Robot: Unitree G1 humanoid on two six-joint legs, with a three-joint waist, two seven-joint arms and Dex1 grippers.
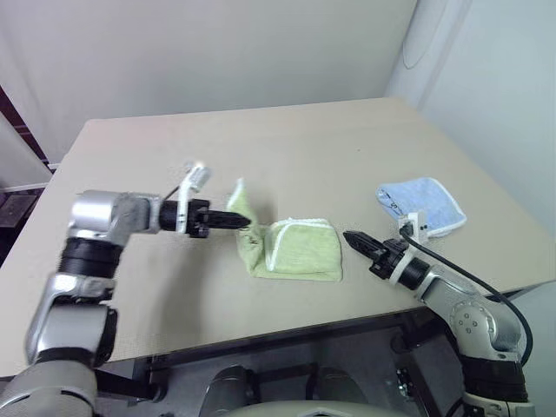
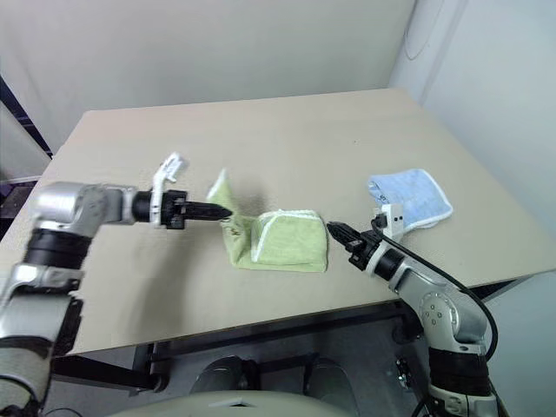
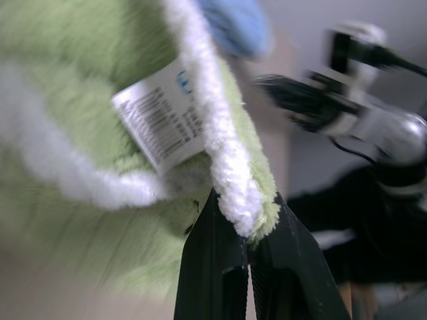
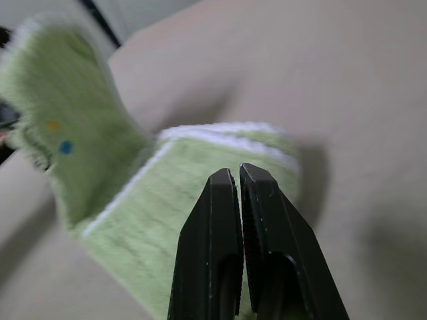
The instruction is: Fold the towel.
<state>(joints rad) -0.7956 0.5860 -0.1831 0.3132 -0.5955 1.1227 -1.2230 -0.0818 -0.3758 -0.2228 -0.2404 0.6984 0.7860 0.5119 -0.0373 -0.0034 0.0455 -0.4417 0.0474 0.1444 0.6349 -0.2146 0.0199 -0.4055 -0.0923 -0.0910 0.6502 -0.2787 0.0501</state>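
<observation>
The towel (image 1: 295,250) lies partly folded near the middle of the table (image 1: 287,148), toward its near edge. Its left end is lifted into an upright peak, and the rest sits as a flat folded bundle edged in white cord.

The left end effector (image 1: 246,224) points right and is pinched tight on that raised end. Its wrist view shows what the head views cannot: the black fingers (image 3: 213,267) clamp the white corded edge, with a printed label (image 3: 160,120) just beside the grip. That view also catches the right end effector (image 3: 293,100) across the way and a corner of the blue cloth (image 3: 233,27) behind the towel.

The right end effector (image 1: 352,237) hovers just right of the folded bundle, fingers pressed together on nothing. Its wrist view looks over the bundle to the raised flap, where two small coloured marks (image 4: 59,137) show on the green.

The blue cloth lies flat, well right of the towel, near the table's right edge.
</observation>
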